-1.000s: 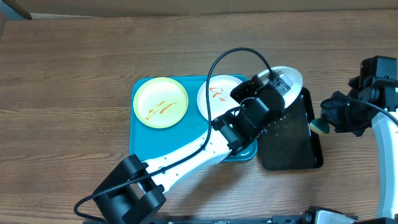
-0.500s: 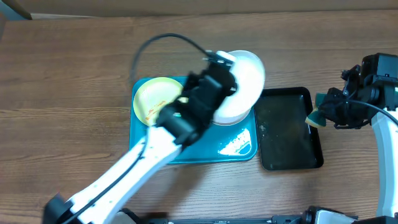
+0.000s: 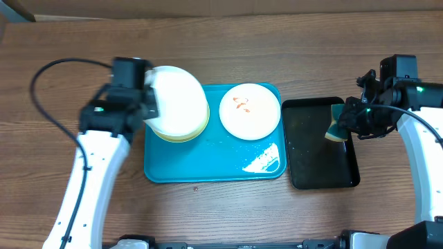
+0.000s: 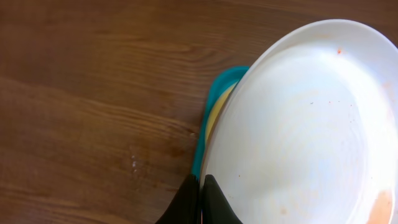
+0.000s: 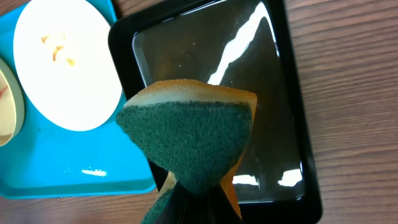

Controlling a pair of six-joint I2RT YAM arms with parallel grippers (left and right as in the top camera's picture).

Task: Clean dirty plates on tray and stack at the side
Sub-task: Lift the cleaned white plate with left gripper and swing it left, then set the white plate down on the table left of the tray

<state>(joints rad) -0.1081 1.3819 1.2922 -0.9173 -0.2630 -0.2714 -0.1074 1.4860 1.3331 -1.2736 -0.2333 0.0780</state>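
Left gripper (image 4: 200, 188) was seen clamped on the rim of a white plate (image 4: 298, 137). The plate was held just beyond the fingertips, over the yellow-green plate (image 3: 181, 137), which lay at the end of the turquoise tray (image 3: 208, 166) nearest that gripper. A second white plate (image 3: 250, 111), sauce-smeared, was seen flat on the tray, further from that gripper. Right gripper (image 5: 194, 200) was pinched on a sponge (image 5: 189, 134), green side facing its camera, held above the black tray (image 3: 318, 173).
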